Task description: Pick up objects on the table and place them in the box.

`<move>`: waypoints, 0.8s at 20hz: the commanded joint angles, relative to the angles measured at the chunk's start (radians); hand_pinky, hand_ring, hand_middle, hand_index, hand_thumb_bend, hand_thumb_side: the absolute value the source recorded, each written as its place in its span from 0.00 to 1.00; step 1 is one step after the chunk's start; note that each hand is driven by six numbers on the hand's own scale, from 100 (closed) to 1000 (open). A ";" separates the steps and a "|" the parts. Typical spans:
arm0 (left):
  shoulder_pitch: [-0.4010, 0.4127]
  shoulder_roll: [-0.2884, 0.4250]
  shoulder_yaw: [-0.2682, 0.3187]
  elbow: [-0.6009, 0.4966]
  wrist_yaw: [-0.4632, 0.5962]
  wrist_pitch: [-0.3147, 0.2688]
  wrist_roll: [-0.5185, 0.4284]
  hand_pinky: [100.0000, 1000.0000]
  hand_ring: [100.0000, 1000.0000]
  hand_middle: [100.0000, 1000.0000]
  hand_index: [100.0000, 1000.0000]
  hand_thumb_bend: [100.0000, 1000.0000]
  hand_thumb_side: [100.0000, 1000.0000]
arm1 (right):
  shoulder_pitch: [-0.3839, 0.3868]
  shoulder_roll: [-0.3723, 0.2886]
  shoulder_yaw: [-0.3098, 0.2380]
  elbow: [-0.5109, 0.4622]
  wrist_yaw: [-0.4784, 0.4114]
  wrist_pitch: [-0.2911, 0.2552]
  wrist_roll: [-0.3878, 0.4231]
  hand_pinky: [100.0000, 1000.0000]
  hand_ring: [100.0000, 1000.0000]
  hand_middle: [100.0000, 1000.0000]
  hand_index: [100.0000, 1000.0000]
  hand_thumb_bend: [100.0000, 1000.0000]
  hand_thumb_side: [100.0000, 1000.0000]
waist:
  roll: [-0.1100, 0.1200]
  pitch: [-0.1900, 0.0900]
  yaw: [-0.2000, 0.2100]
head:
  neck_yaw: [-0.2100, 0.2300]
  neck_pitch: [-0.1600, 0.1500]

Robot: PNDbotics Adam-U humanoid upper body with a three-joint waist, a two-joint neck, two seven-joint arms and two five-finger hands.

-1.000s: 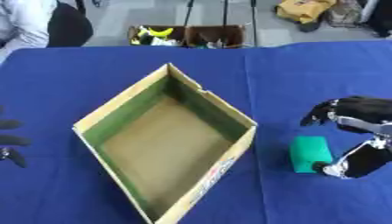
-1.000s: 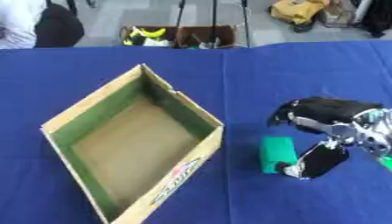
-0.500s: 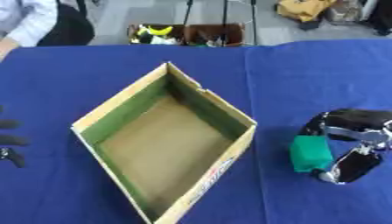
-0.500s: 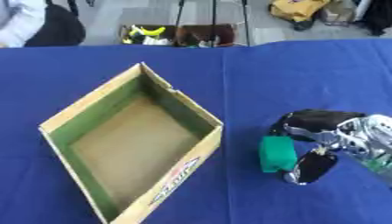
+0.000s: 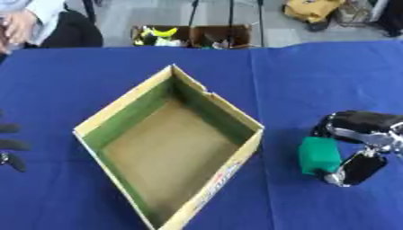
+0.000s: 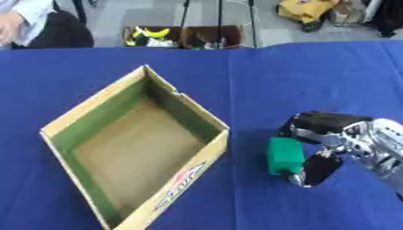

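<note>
Right hand [image 6: 327, 143] is down on the blue table [image 5: 315, 76], fingers and thumb curled round the green block [image 5: 318, 155], just right of the open box [image 5: 169, 148]. Left hand [image 5: 9, 146] sits at the left edge, fingers relaxed.

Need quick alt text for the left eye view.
The robot's right hand curls its fingers around a green block on the blue table, right of an empty open cardboard box. Left hand shows at the left edge.
</note>
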 commanded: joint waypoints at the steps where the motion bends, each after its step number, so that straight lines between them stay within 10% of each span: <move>1: -0.006 0.014 -0.002 -0.020 0.003 -0.001 -0.002 0.21 0.46 0.57 0.84 0.07 0.93 | -0.013 -0.023 -0.015 -0.007 -0.011 0.015 -0.033 0.65 0.64 0.51 0.67 0.00 0.15 | -0.003 -0.019 -0.001 | -0.002 -0.009; 16: -0.003 0.015 0.001 -0.020 0.002 -0.001 0.001 0.21 0.46 0.57 0.84 0.06 0.93 | -0.027 -0.046 -0.119 -0.173 -0.081 0.112 -0.116 0.62 0.58 0.42 0.58 0.00 0.14 | -0.002 -0.024 -0.007 | 0.002 -0.011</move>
